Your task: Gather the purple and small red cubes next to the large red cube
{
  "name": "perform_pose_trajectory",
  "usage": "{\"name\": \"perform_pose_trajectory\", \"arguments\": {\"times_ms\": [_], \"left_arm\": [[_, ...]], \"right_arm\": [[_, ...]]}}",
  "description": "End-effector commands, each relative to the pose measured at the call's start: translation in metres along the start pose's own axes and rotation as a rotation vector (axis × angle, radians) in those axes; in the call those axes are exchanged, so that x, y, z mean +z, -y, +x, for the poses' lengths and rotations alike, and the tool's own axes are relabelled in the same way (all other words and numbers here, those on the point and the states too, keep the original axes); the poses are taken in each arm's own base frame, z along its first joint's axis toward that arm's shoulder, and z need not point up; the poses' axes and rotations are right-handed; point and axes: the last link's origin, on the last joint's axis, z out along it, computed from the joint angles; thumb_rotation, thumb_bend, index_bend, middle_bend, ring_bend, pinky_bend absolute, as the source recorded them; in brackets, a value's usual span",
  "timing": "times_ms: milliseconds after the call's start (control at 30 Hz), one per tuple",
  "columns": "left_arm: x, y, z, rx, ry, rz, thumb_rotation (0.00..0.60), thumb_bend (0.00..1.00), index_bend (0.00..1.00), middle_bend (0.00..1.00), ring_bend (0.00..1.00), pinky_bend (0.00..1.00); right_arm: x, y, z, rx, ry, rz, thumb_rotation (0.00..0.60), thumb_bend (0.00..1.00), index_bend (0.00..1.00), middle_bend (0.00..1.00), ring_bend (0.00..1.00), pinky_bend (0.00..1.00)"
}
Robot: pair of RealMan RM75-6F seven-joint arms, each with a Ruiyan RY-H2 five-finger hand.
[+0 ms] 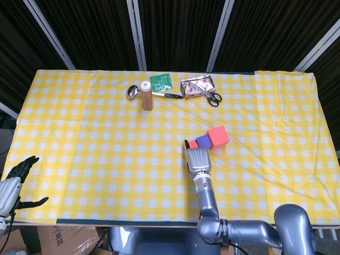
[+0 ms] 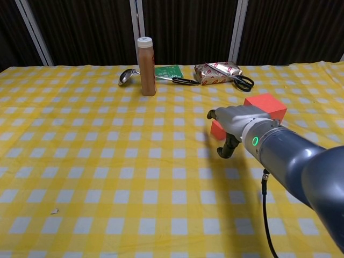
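The right hand (image 1: 198,158) sits just near the small red cube (image 2: 217,129), its fingers bent down; I cannot tell if it holds the cube. The purple cube (image 1: 202,142) touches the large red cube (image 1: 218,137). The left hand (image 1: 13,178) hangs loose, fingers apart, off the table's near left corner.

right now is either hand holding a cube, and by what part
Cannot tell for the right hand: it hides most of the small red cube. The left hand holds nothing.
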Motion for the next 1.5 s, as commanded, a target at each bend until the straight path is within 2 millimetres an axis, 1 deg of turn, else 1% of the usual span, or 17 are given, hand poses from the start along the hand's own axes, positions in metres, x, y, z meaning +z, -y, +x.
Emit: {"name": "perform_pose_trajectory", "arguments": {"times_ms": [33, 400, 833, 1500], "left_arm": [[-0.0002, -0.0001, 0.0, -0.001, 0.0, 0.0, 0.6, 0.03, 0.0, 0.0, 0.0, 0.0], [-0.0003, -0.0002, 0.0001, -0.002, 0.001, 0.001, 0.6, 0.03, 0.0, 0.0, 0.0, 0.0], [-0.0003, -0.0004, -0.0002, -0.003, 0.003, 0.001, 0.6, 0.03, 0.0, 0.0, 0.0, 0.0], [-0.0003, -0.0011, -0.0002, -0.004, 0.004, 0.002, 0.6, 0.03, 0.0, 0.0, 0.0, 0.0]], "right_arm": [[-0.0002, -0.0012, -0.0008, -0.006, 0.006, -0.006, 0.6, 0.49, 0.1, 1.0, 1.0, 0.95], [-0.0001, -0.0066, -0.0032, -0.015, 0.021, -0.027, 0.6, 0.49, 0.1, 1.0, 1.0, 0.95], [-0.0042, -0.0042, -0.0028, -0.018, 0.022, -0.014, 0.6, 0.49, 0.1, 1.0, 1.0, 0.95], [-0.0071, -0.0084, -0.0009, -0.023, 0.018, -0.022, 0.6, 0.49, 0.1, 1.0, 1.0, 0.95]]}}
